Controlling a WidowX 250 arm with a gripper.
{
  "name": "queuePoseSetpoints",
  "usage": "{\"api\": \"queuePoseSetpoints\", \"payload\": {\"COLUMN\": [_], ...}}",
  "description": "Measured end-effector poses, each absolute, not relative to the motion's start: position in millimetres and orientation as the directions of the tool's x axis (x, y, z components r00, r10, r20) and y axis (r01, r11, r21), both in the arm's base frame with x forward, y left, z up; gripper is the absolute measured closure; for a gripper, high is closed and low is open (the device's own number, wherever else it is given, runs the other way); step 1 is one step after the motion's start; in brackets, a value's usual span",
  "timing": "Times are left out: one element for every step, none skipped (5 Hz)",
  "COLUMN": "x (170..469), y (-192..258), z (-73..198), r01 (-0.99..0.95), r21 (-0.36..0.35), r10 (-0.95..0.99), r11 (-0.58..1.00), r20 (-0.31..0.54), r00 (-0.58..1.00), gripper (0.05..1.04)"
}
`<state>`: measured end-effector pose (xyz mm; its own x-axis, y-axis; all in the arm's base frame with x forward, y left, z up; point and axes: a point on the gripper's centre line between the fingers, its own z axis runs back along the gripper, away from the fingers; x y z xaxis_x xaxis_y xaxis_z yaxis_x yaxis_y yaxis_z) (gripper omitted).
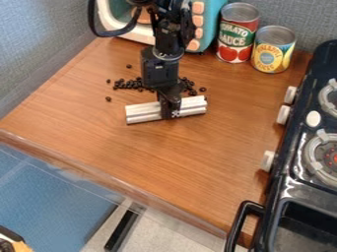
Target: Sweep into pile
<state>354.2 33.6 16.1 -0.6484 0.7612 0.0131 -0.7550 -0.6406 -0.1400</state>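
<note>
Black gripper (170, 110) is gripping the silver bar (143, 113) near its middle, while dark beans (137, 85) are lying behind it on the wooden counter (184, 157). Good sweeping is asking for a low, level edge — placed outside the stragglers, then drawn gently inward.
</note>
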Motion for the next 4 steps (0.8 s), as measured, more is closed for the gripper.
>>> {"api": "queuePoseSetpoints", "payload": {"x": [361.5, 371.5, 381.1, 383.9], "y": [38.3, 45.5, 51.7, 55.3], "z": [16.4, 16.1, 17.6, 18.3], "r01": [-0.747, -0.728, -0.716, -0.712], "r21": [-0.138, -0.131, -0.142, -0.14], "r10": [0.753, 0.733, 0.723, 0.719], "r11": [-0.65, -0.673, -0.683, -0.688], "r20": [0.017, 0.014, 0.007, 0.006], "r00": [-0.658, -0.68, -0.691, -0.695], "gripper": [0.711, 0.711, 0.711, 0.711]}}
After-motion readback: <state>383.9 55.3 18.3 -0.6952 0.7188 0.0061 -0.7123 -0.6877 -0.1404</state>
